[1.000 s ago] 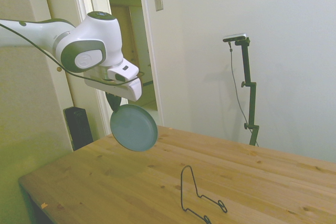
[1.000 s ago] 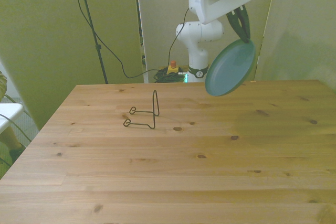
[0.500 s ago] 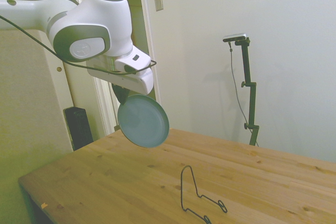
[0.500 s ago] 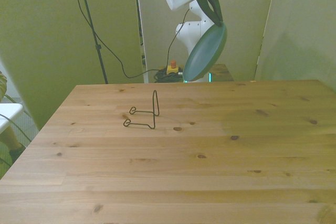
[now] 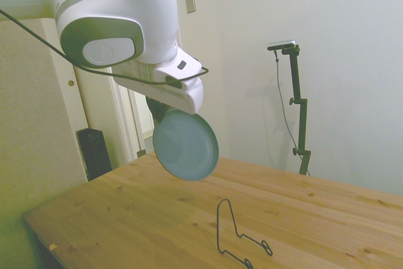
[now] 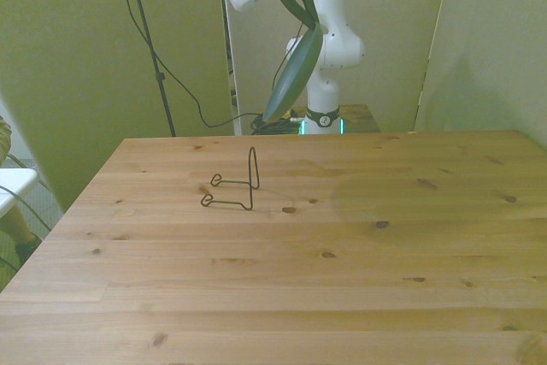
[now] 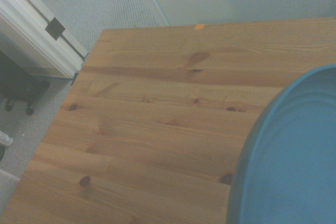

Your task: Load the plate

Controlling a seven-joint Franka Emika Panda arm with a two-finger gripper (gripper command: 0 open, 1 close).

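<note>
Since a second ago we have swung the small round matte teal plate (image 5: 186, 145) across the far side of the pale wooden counter (image 6: 359, 254), from the front view's right toward its middle, and turned it so that the front view now sees it nearly edge-on where it earlier showed its broad face. In the side view, arm and plate have also drawn closer to the camera.

Our pincer (image 6: 301, 13) is clamped on the plate's upper rim; the dark fingers (image 5: 158, 110) grip it from above and the plate hangs below them, tilted, well clear of the counter. The wrist view shows only a curved part of the teal plate against the wood, with carpet beyond the counter's edge.

As we judge it, the pickup is done and the carry is well under way. What is left is the loading itself. The thin black wire stand (image 6: 236, 182) sits empty on the counter, with its tall upright loop and two low feet. The plate is high above it and, in the front view, somewhat to the right of it and farther back.

We expect the remaining work to be bringing the plate over the stand, lowering it on edge so it leans against the upright loop and rests on the low wires, then letting go.
</note>
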